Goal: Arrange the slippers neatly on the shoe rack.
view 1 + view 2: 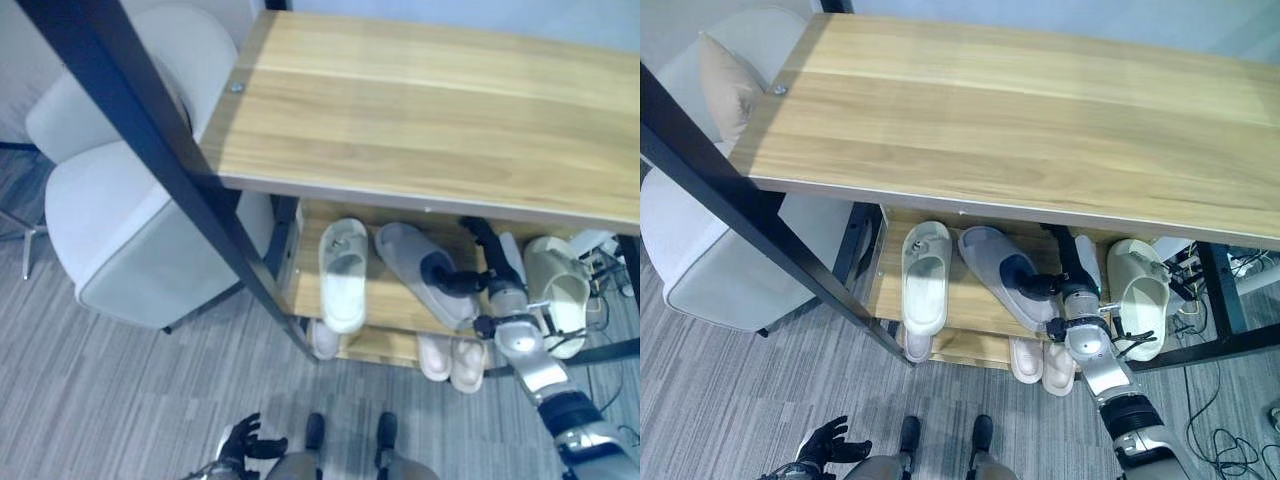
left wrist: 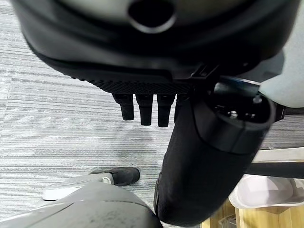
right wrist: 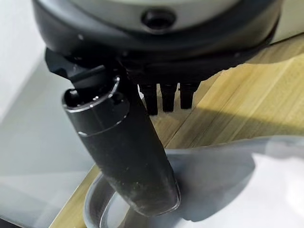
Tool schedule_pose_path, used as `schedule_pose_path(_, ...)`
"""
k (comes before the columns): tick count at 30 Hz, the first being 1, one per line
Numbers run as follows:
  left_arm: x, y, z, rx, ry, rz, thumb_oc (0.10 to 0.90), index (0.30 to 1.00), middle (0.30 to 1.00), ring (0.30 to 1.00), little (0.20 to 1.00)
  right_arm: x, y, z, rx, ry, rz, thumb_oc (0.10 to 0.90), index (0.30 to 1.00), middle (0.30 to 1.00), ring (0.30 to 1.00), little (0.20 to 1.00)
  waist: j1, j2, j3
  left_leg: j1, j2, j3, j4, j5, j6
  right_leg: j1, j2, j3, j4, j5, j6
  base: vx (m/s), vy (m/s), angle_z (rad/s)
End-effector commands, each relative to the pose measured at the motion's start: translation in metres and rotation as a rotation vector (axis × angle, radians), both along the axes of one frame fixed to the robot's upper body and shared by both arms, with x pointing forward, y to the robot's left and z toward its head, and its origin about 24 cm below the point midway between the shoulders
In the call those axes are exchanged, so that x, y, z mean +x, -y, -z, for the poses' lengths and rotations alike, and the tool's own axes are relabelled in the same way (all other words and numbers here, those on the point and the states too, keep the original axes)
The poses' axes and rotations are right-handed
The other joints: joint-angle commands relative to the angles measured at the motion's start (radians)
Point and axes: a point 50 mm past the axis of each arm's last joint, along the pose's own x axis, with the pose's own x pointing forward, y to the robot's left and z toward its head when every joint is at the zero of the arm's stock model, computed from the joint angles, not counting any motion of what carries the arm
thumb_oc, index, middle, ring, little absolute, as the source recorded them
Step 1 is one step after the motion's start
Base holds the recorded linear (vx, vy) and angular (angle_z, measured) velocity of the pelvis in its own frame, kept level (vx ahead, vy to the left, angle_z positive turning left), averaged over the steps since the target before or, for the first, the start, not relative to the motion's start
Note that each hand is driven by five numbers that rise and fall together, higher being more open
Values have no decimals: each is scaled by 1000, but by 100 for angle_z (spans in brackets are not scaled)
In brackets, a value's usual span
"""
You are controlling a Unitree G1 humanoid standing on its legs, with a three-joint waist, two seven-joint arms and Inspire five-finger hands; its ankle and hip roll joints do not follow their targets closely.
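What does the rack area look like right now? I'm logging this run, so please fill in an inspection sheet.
Surface: wooden shoe rack, black frame, bare top.
Job's things: middle shelf holds white slipper, grey slipper, pale green slipper; pink pair on the bottom shelf.
Clutter: nothing seen.
Hands: right hand at the grey slipper, thumb inside its opening; left hand low, open, idle.
Cables: wires beside the rack.
Surroundings: light armchair, grey carpet.

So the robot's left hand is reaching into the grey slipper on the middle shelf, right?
Not quite: it is the right hand at the grey slipper on the middle shelf, as the right eye view shows. The left hand hangs low over the floor.
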Motion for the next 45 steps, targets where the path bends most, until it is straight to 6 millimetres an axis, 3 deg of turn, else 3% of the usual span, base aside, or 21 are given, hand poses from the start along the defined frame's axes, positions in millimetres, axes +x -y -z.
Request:
schedule_pose_path(1, -7, 7, 5, 8, -39, 28, 800, 900, 900, 900, 900, 14, -4, -48, 72, 215, -51, 400, 300, 300, 300, 300, 17, -13, -26, 16, -13, -38, -7, -59, -13, 108, -1, 21, 5, -130, 56, 0, 0, 0)
schedule_pose_path(11, -28, 5, 11, 3, -112, 7, 800, 900, 900, 900, 900, -18, 16, -11, 195, 130, 36, 400, 300, 300, 300, 300, -14, -13, -55, 72, -10, -31, -7, -82, -10, 154, 1, 25, 2, -141, 54, 18, -1, 4)
schedule_pose_path(18, -37, 7, 14, -5, -143, 13, 800, 900, 900, 900, 900, -33, 23, -7, 209, 136, 63, 400, 300, 300, 300, 300, -33, -8, -71, 88, -8, -16, -7, -88, -9, 161, 0, 38, 1, -140, 55, -12, -5, -9)
schedule_pose_path(26, -30, 10, 13, -8, -131, 36, 800, 900, 900, 900, 900, -56, 6, -21, 305, 245, -21, 400, 300, 300, 300, 300, -67, 1, -83, 101, -9, 12, -7, -92, -14, 168, -1, 45, 1, -137, 56, -34, -5, -7)
schedule_pose_path(29, -28, 2, 11, -9, -108, -37, 800, 900, 900, 900, 900, -72, -16, -5, 457, 158, -167, 400, 300, 300, 300, 300, -82, -2, -85, 128, -1, 26, -7, -96, -15, 176, 1, 65, 11, -145, 54, 6, -23, -3)
schedule_pose_path(31, -30, -3, 10, -8, -107, -63, 800, 900, 900, 900, 900, -76, -21, -2, 470, 131, -205, 400, 300, 300, 300, 300, -85, -4, -79, 129, 2, 30, 10, -101, -14, 171, 1, 72, 30, -153, 53, -33, -28, -14)
schedule_pose_path(34, -33, -18, 7, -4, -97, -139, 800, 900, 900, 900, 900, -89, -34, 22, 624, 4, -296, 400, 300, 300, 300, 300, -94, -14, -37, 70, 12, 51, 169, -166, 4, 98, 7, 125, 185, -201, 37, -99, -10, -48)
schedule_pose_path(35, -31, -26, 4, -13, -66, -201, 800, 900, 900, 900, 900, -98, -41, 41, 726, -92, -327, 400, 300, 300, 300, 300, -97, -18, -4, 36, 9, 58, 272, -206, 12, 55, 12, 139, 290, -235, 30, -91, -16, -64)
schedule_pose_path(36, -28, -32, 2, -25, -36, -253, 800, 900, 900, 900, 900, -104, -43, 53, 722, -167, -342, 400, 300, 300, 300, 300, -102, -16, 10, 25, 12, 58, 307, -225, 13, 29, 15, 140, 347, -255, 29, -78, -28, -42)
schedule_pose_path(41, -5, -38, -8, -42, 83, -305, 800, 900, 900, 900, 900, -101, -45, 70, 728, -274, -363, 400, 300, 300, 300, 300, -98, -19, 59, -58, 21, 50, 446, -270, 21, -47, 9, 144, 458, -285, 24, -94, -39, -5)
schedule_pose_path(42, 8, -39, -13, -69, 145, -348, 800, 900, 900, 900, 900, -93, -45, 72, 708, -291, -353, 400, 300, 300, 300, 300, -94, -18, 89, -118, 32, 47, 519, -284, 19, -100, 11, 142, 524, -304, 19, -102, -31, 10)
schedule_pose_path(44, 8, -39, -13, -69, 145, -348, 800, 900, 900, 900, 900, -93, -45, 72, 708, -291, -353, 400, 300, 300, 300, 300, -94, -18, 88, -119, 32, 46, 519, -284, 19, -101, 11, 142, 524, -304, 19, -90, -47, 4)
schedule_pose_path(45, 33, -45, -28, -141, 299, -465, 800, 900, 900, 900, 900, -69, -49, 60, 568, -263, -375, 400, 300, 300, 300, 300, -76, -11, 129, -223, 42, 30, 645, -323, 31, -200, 13, 143, 648, -346, 9, -81, -64, -5)
